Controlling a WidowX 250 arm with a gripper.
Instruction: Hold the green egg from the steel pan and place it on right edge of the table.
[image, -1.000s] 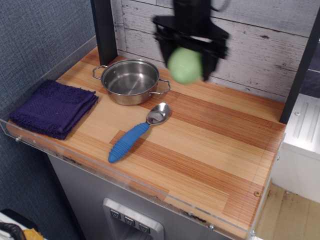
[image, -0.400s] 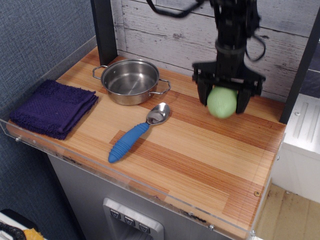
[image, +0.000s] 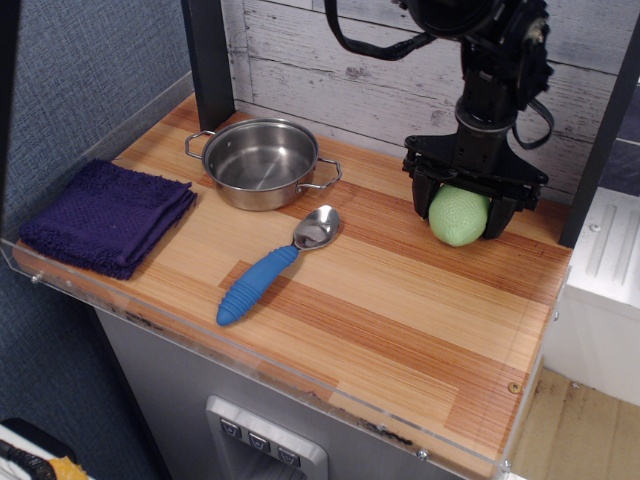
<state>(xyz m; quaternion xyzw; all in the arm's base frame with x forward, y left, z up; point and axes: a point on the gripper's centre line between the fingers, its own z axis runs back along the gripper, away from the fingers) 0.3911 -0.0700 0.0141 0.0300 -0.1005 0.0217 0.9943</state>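
Nearest on the bench (image: 420, 330) lies a spoon (image: 268, 268) with a blue handle, its steel bowl pointing toward the back. To its left, by the front left corner, sits a folded purple towel (image: 108, 214). Behind the spoon stands the pan (image: 262, 162), nothing in it, wire handles out to either side. Far right, near the back edge, the end effector (image: 460, 212) is closed around the egg (image: 458, 215), one black finger on each side. The egg seems to touch the wood, though its underside is shadowed. Behind rises a whitewashed plank wall (image: 330, 60).
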